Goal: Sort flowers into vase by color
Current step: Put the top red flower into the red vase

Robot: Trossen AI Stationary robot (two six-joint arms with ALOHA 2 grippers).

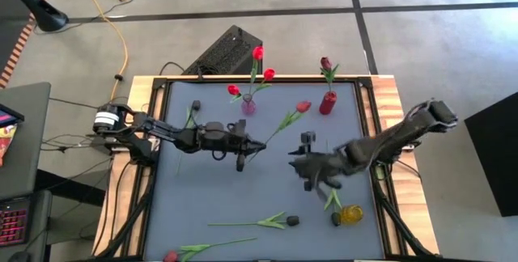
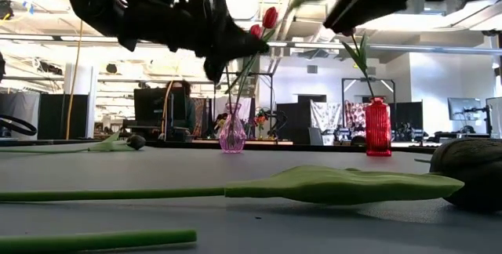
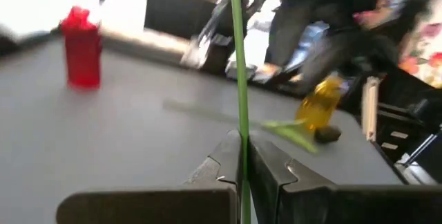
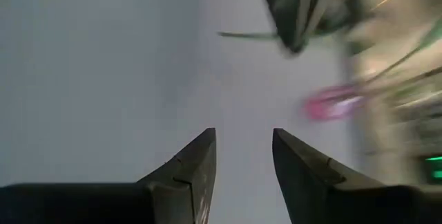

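the right wrist view is smeared: the pink vase (image 4: 335, 103) is only a streak, and the dark shape (image 4: 293, 6) beyond it, cut by the picture's edge, cannot be told apart. in the left wrist view the green stem (image 3: 239, 79) runs out of frame so its head is unseen, and the yellow vase (image 3: 319, 104) and the leaf (image 3: 290, 133) beside it are blurred. in the high view a red flower (image 1: 171, 255) at the table's near edge is partly cut off.

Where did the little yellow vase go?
In the high view, the yellow vase stands upright near the table's front right, just below the right gripper, beside a dark flower head.
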